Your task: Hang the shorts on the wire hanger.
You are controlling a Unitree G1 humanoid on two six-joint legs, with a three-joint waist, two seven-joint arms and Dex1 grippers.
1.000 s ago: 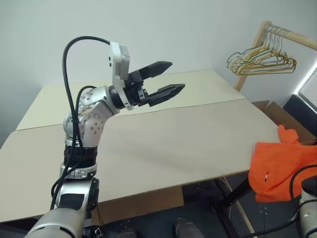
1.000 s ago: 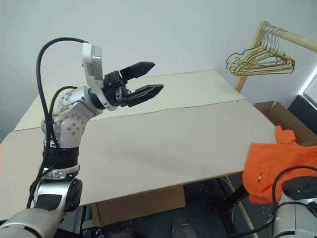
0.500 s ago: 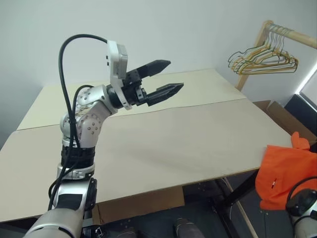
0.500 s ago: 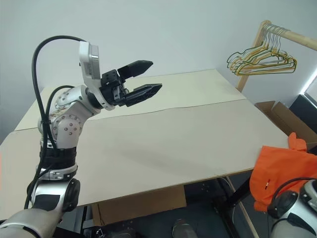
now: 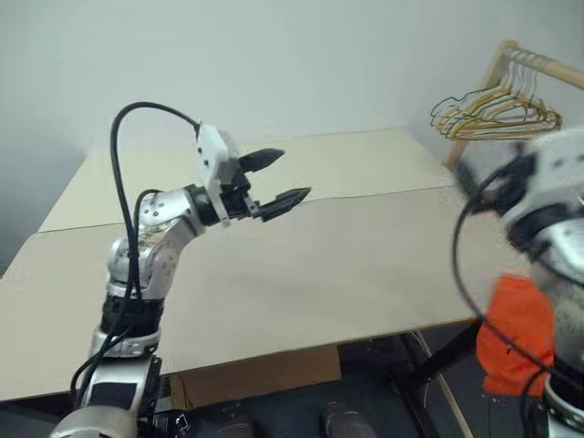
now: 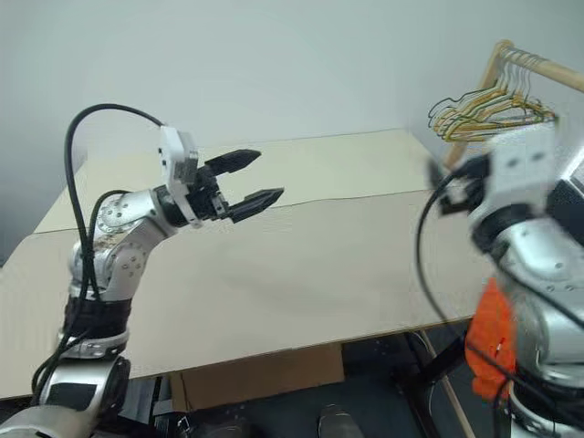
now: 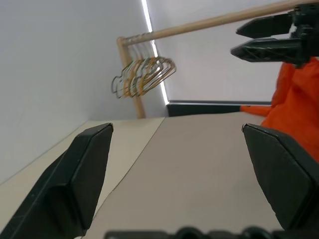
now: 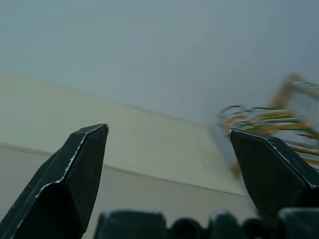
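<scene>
Soft, light shorts (image 5: 516,338) hang limp beside the table (image 5: 301,274), best pinched at the waistband; both claws gape empty.

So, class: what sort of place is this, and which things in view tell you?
Probably a plain indoor test room for clothes-handling practice: a bare beige table against a blank wall, a wooden rail of bunched hangers, and orange shorts off the table's edge.

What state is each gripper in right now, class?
Left gripper: open, holding nothing.
Right gripper: open, holding nothing.
</scene>
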